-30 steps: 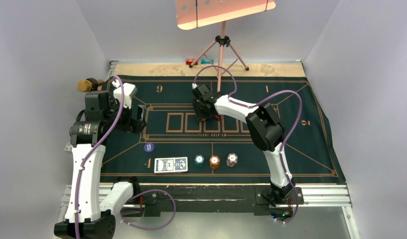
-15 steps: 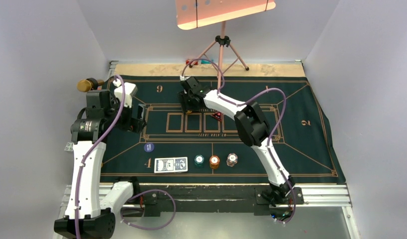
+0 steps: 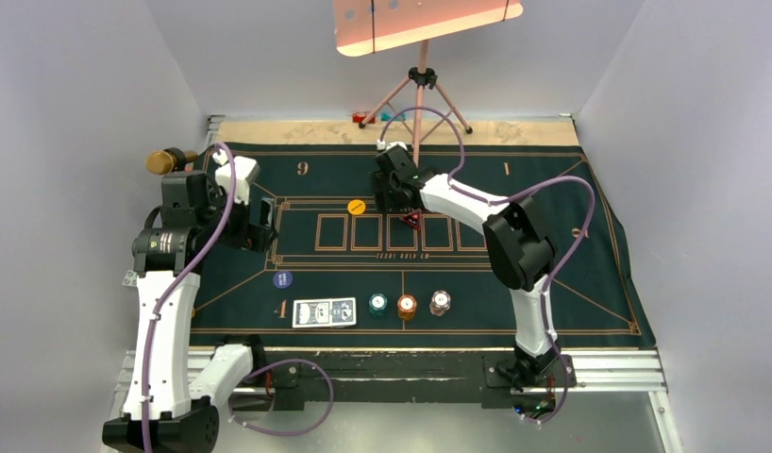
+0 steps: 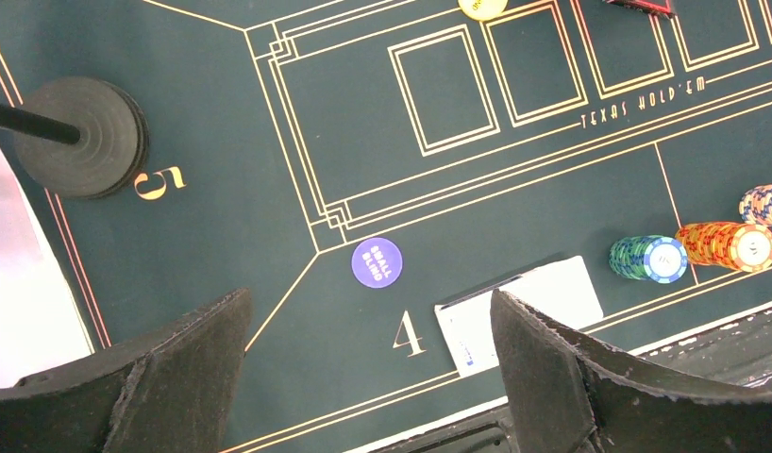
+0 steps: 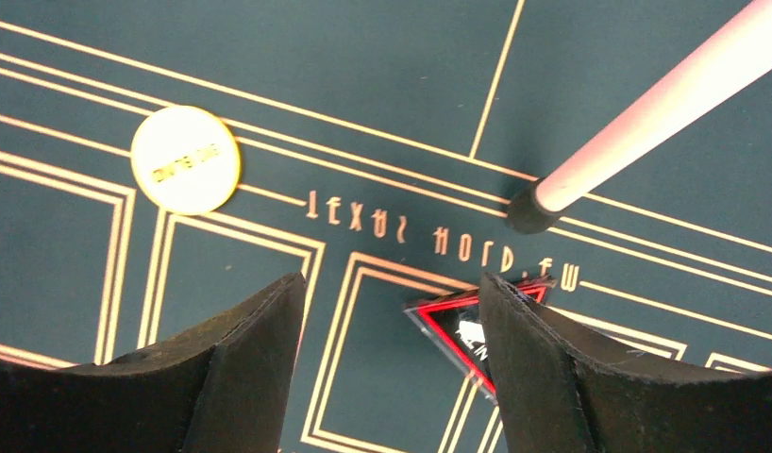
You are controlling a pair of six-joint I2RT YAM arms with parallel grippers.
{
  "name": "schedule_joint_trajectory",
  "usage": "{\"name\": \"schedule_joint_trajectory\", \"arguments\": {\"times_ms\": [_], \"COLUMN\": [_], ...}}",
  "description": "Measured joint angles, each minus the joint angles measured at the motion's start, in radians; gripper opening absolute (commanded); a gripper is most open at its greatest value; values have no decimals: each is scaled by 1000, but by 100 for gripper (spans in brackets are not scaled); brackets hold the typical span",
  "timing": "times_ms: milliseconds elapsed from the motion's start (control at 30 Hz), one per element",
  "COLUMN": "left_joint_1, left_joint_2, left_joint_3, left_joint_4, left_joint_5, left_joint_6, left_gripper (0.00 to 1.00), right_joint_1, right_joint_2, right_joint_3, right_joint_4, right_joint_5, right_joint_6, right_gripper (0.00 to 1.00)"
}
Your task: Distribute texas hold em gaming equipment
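The right claw (image 5: 390,293) is hovering spread wide and empty; the red marker (image 5: 455,326) is lying just beneath, partly behind one finger.

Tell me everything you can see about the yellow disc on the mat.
The yellow disc is a small, flat, round token with dark lettering too blurred to read. It lies flat on the green mat, across the gold lines at the far edge of the row of boxes, left of the red triangle. Nothing touches it; the open right tool is apart from it.
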Motion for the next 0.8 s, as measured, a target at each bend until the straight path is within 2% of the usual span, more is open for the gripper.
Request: {"name": "schedule_joint_trajectory", "arguments": {"times_ms": [167,300,500,800], "left_joint_1": [0,0,0,0], "left_joint_2": [-13,-18,-20,-20], "left_joint_3": [5,16,23,44], "left_joint_4": [-8,-12,-16,-27], "left_joint_5": [0,1,3,3], "left_joint_6": [0,0,0,4], "left_gripper": [100,100,100,100], "right_joint_1": [-19,-19,-23,-61], "right_joint_2": [51,109,108,-58], "right_joint_3": [8,38,7,-241], "right_joint_4": [17,16,35,78], "right_joint_5": [29,32,28,38], "right_joint_6": [-12,-16,-13,24], "right_gripper": [62,60,51,50]}}
